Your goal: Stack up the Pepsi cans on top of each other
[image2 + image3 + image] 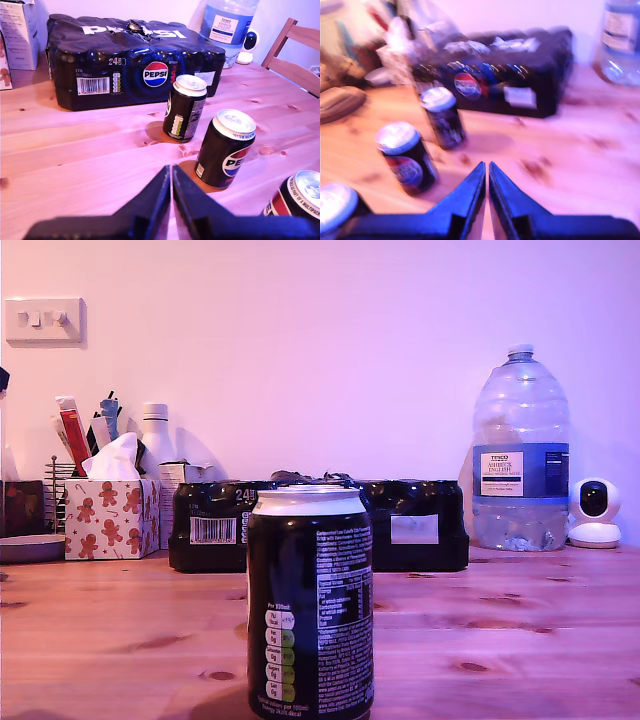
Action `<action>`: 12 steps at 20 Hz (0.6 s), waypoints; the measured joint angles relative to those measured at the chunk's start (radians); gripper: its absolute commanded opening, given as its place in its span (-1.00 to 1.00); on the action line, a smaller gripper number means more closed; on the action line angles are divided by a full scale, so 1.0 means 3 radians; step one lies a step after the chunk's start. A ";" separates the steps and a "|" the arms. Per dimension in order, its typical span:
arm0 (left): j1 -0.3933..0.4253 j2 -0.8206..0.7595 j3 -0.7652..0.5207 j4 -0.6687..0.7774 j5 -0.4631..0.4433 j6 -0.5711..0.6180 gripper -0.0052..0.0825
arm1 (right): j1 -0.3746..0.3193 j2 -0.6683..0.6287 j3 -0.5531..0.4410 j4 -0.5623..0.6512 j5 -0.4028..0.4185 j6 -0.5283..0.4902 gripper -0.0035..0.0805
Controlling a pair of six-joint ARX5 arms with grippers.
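Note:
Three black Pepsi cans stand upright and apart on the wooden table. In the first wrist view they are the far can (184, 107), the middle can (225, 148) and a near can (300, 195) cut off by the frame edge. My first gripper (171, 169) is shut on nothing, hovering short of them. The blurred second wrist view shows them from the other side: far (442, 117), middle (406, 157), near (335, 207). My second gripper (486, 165) is shut and empty too. The exterior view shows only one can (310, 605) close up, and no gripper.
A shrink-wrapped 24-pack (135, 60) lies behind the cans, with a large water bottle (520, 455) and a small white camera (594, 512) at the exterior view's right. A tissue box (110, 515) stands at its left. A wooden chair (295, 50) is beside the table.

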 measured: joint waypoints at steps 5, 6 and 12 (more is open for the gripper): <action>0.0000 0.0000 0.0000 0.0197 0.0417 0.0000 -0.93 | 0.0085 0.0451 0.0000 0.0402 -0.0200 0.0080 -0.95; -0.0004 0.0017 0.0000 0.0259 0.0483 0.0000 -0.93 | 0.0107 0.0608 0.0000 0.0515 -0.0263 0.0070 -0.95; -0.0106 0.0450 0.0000 0.0729 0.0763 0.0261 -0.93 | 0.0201 0.1617 0.0001 0.1560 -0.0601 -0.0361 -0.95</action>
